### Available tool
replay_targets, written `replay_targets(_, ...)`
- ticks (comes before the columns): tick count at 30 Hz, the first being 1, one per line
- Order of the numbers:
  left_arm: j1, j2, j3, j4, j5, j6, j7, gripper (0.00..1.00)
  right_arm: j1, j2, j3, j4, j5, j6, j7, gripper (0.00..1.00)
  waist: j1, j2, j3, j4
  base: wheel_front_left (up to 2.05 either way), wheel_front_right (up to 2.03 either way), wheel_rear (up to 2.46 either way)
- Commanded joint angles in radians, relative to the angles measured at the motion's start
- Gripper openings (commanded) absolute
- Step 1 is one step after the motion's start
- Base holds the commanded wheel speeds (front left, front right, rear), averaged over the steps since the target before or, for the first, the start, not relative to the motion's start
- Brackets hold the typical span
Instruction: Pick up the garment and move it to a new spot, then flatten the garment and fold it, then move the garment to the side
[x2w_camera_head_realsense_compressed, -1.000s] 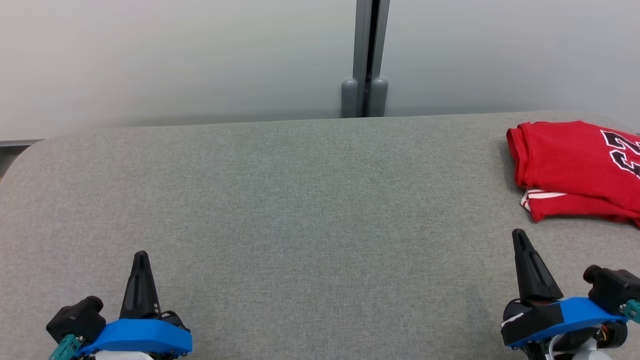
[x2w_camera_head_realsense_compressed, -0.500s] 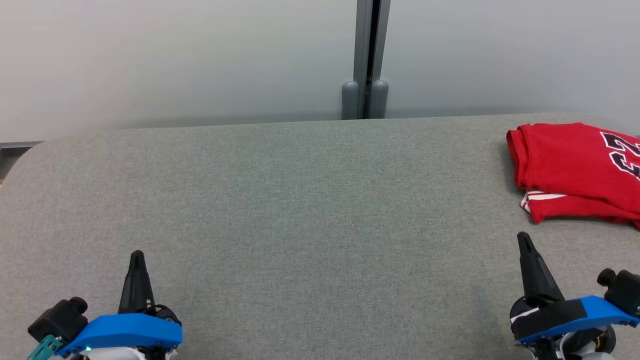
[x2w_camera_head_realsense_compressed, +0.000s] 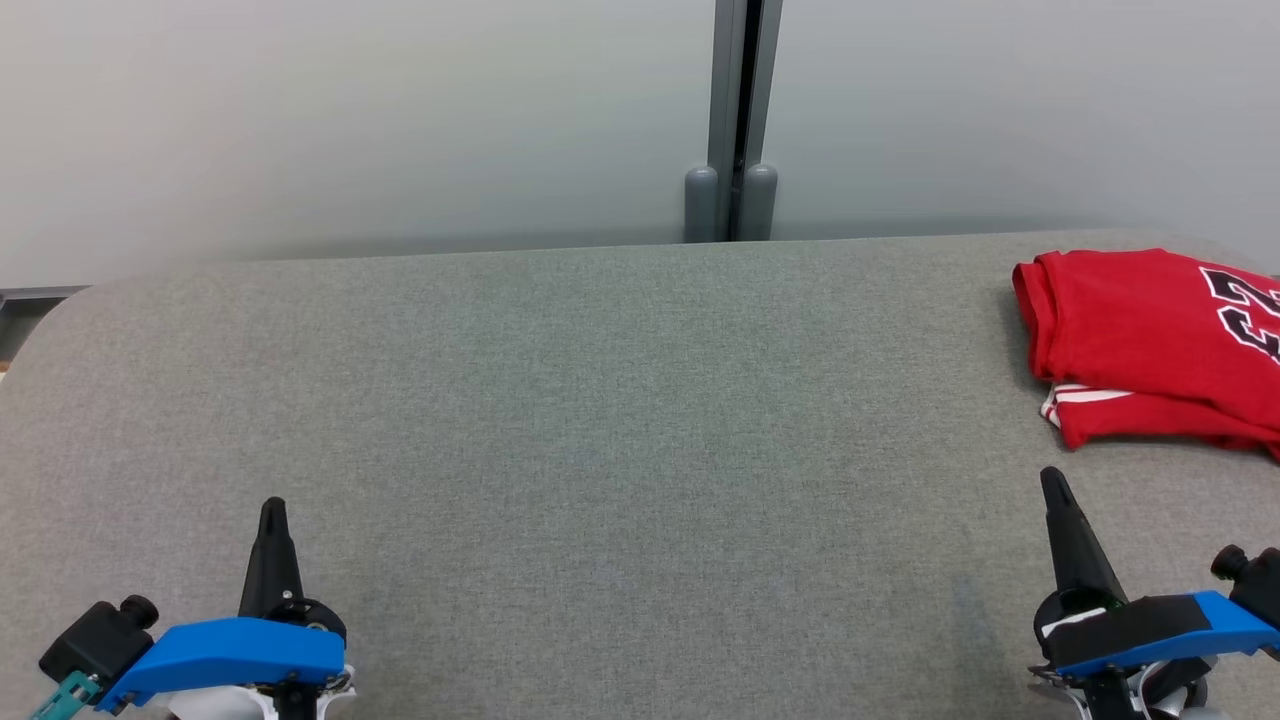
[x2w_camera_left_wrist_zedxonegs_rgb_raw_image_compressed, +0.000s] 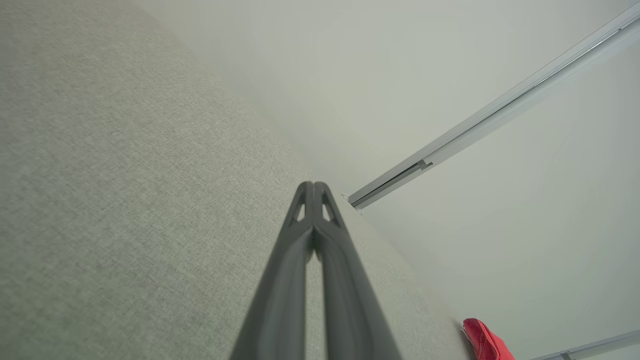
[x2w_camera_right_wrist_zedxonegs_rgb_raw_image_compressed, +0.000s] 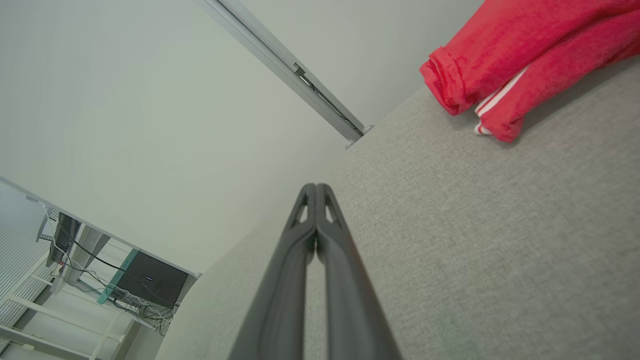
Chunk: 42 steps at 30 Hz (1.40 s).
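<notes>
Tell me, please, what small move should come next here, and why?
Probably none on the cloth: the red garment already lies folded at the right side of the table, and the left pincer and right pincer are shut, empty and apart from it. I would just park both arms.

Folded red garment (x2w_camera_head_realsense_compressed: 1150, 340) cut by right edge; black-and-white number only partly visible.

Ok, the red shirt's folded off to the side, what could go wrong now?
The red shirt runs past the head view's right border, so it may lie near the table edge and slip. Its white-striped edge pokes out of the fold, ahead of the shut right tool, which could snag it.
</notes>
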Motion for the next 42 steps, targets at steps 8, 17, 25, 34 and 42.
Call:
replay_targets(8,-0.032,0.001,0.014,-0.015,-0.112,-0.011,0.029,0.0,-0.032,-0.002,-0.009,0.002,0.116,0.0,0.022,0.0,-0.0001,0.0,-0.003,0.001,0.0,0.0,0.0)
replay_targets(17,-0.038,0.001,0.02,-0.016,-0.212,-0.017,0.055,0.0,-0.036,-0.002,-0.015,0.011,0.219,0.0,0.041,0.0,-0.0001,0.0,-0.007,0.002,0.0,0.0,0.0)
replay_targets(25,-0.042,0.0,0.026,-0.017,-0.295,-0.02,0.078,0.0,-0.038,-0.002,-0.019,0.019,0.305,0.0,0.055,0.0,-0.0001,0.0,-0.01,0.002,0.0,0.0,0.0)
replay_targets(34,-0.045,0.0,0.033,-0.018,-0.391,-0.026,0.102,0.0,-0.044,-0.002,-0.024,0.028,0.403,0.0,0.074,0.0,-0.0001,0.0,-0.014,0.003,0.0,0.0,0.0)
replay_targets(42,-0.049,-0.001,0.038,-0.019,-0.461,-0.029,0.12,0.0,-0.048,-0.002,-0.028,0.035,0.476,0.0,0.086,0.0,-0.0002,0.0,-0.017,0.004,0.0,0.0,0.0)
